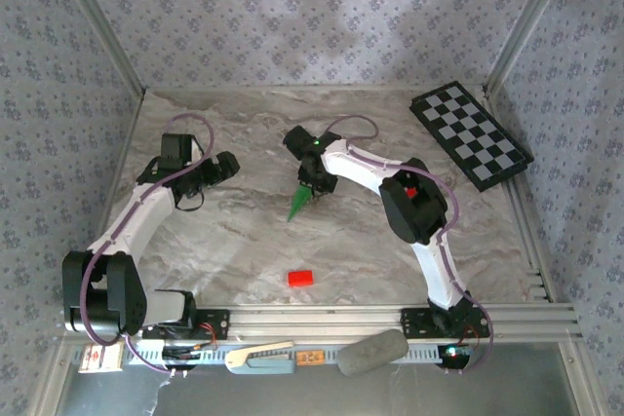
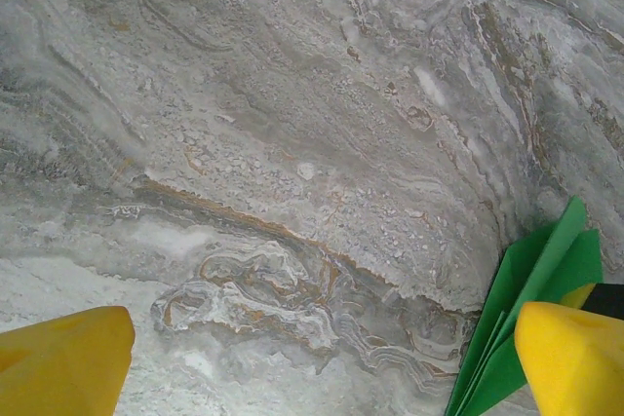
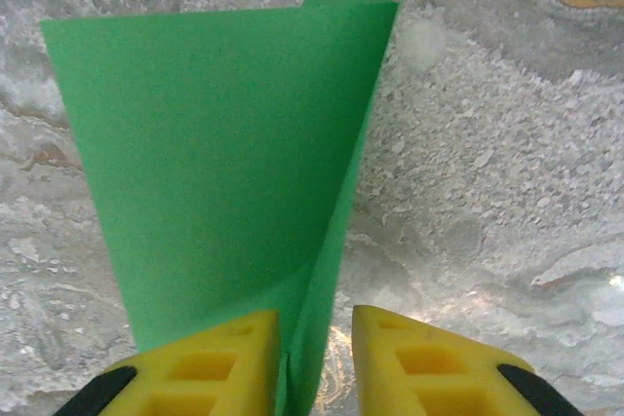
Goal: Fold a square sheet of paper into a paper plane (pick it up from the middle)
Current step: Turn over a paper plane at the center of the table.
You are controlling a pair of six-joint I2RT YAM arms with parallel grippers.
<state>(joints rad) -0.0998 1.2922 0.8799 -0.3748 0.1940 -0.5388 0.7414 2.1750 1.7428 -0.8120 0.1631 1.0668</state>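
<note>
The plane [image 1: 300,204], a slim dart of bright green paper, is near the middle of the worktop [image 1: 244,241], its point aimed towards the near edge and slightly left. From the right wrist it [image 3: 224,163] spreads as a broad green wing that narrows towards the camera, with a second layer peeking out at the far corner and a crease running down its right side.

The right tool [image 1: 312,187] sits over the plane's far end. Its yellow fingers [image 3: 210,362] stand close together with the narrow creased end of the plane between them [image 3: 317,367]. The left one lies against the paper, and a thin slit of worktop shows beside the other, so I cannot tell whether the paper is truly clamped.

The left tool [image 1: 231,165] is to the left of the plane, apart from it, with its jaws spread wide and nothing in them [image 2: 317,362]. The plane's green edge [image 2: 531,289] shows beside its right finger.

A small red block [image 1: 300,278] lies nearer the arms' bases, well apart from the plane. A checkerboard [image 1: 471,135] lies at the far right corner.
</note>
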